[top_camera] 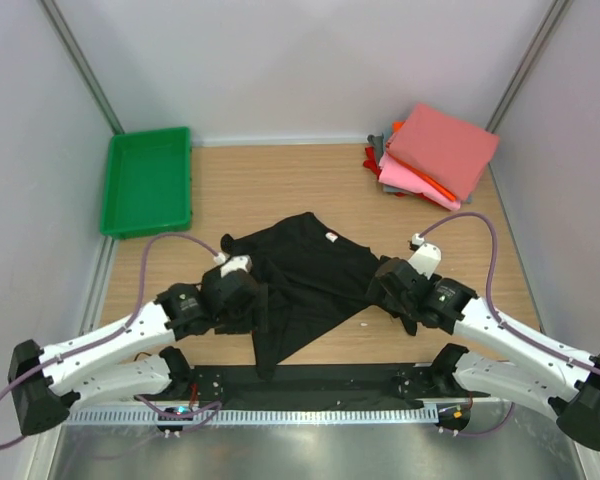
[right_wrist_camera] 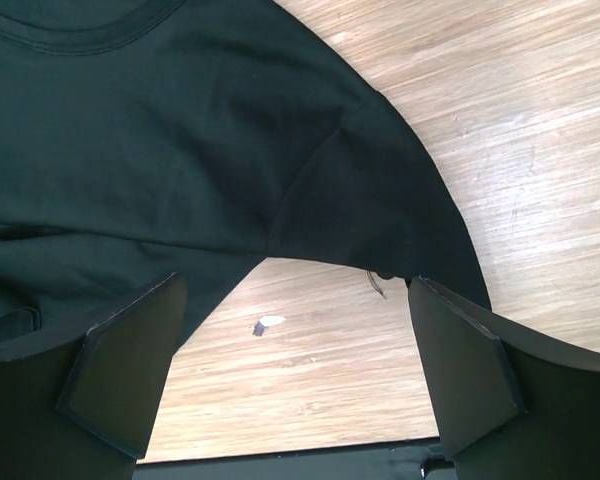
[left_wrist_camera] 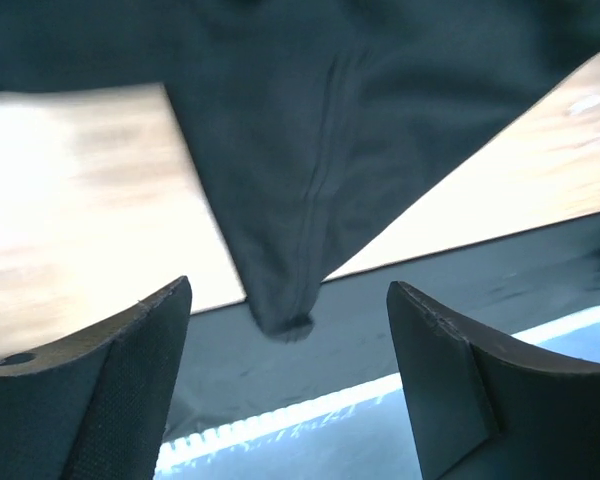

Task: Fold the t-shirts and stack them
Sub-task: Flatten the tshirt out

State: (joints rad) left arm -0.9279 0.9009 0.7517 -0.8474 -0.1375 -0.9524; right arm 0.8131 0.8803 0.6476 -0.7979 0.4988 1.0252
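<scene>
Mid-table, rumpled and only half spread: a plain black soft-cloth t-shirt (top_camera: 310, 270) (left_wrist_camera: 320, 120) (right_wrist_camera: 160, 130), lying on the pale wooden tabletop (top_camera: 280, 180), small white neck label (top_camera: 331, 237) showing near its far edge. One narrow seamed corner stretched toward the near side, tip over the dark strip (top_camera: 320, 378) along the table's front edge.

At the far right corner, well apart from it: a stack of folded cloth t-shirts (top_camera: 435, 155), salmon-pink rectangle on top, red, orange and grey edges peeking out to its left.

Left gripper (top_camera: 265, 305) (left_wrist_camera: 290, 290) at the black shirt's left edge, jaws spread wide, the seamed corner seen between its dark fingers (left_wrist_camera: 130, 380) but touching neither.

Right gripper (top_camera: 375, 290) (right_wrist_camera: 295, 285) at the shirt's right edge, likewise gaping and gripping nothing; bare wood between its fingers (right_wrist_camera: 130, 370), sleeve hem just beyond the tips.

In the far left corner: a rectangular green plastic tray (top_camera: 150, 132).
</scene>
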